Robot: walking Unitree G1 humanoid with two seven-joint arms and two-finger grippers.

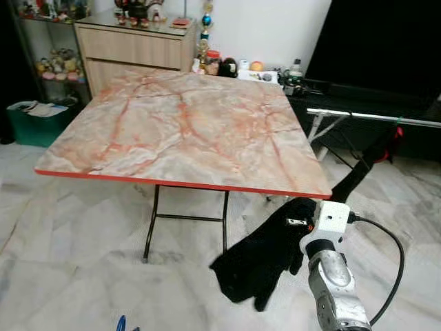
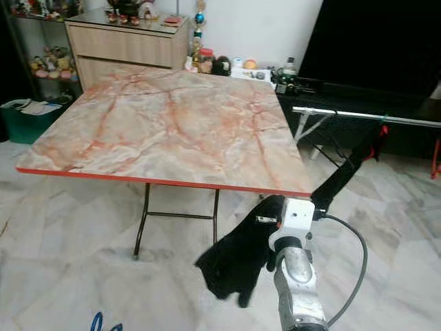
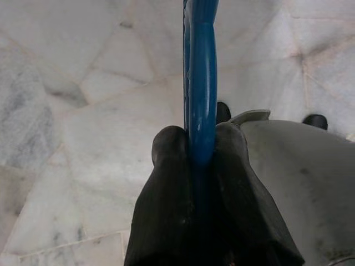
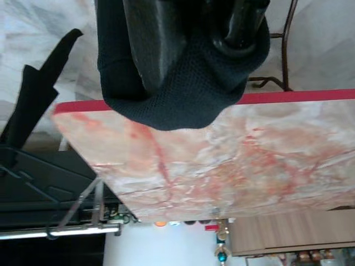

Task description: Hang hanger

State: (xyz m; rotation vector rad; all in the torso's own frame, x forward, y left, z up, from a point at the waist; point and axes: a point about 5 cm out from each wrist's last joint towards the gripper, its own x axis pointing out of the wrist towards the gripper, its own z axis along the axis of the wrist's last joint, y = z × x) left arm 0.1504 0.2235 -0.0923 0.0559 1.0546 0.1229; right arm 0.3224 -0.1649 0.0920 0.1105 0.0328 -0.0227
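A blue plastic hanger [image 3: 201, 83] is clamped between the two black fingers [image 3: 166, 188] of my left gripper [image 3: 199, 147], low over the marble floor; its tip shows at the bottom edge of the head view [image 1: 122, 323]. My right gripper [image 4: 194, 33] is shut on a black garment [image 1: 265, 258], which hangs from it just below the front right corner of the marble-patterned folding table [image 1: 186, 124]. A separate black object behind it stretches up to the right toward a metal rail [image 1: 375, 117].
The table's red front edge [image 1: 179, 183] and black metal legs [image 1: 153, 221] stand right ahead. Behind it are a wooden cabinet [image 1: 134, 48], small items along the wall and a dark screen [image 1: 379, 41]. A green bin [image 1: 34, 121] sits at left.
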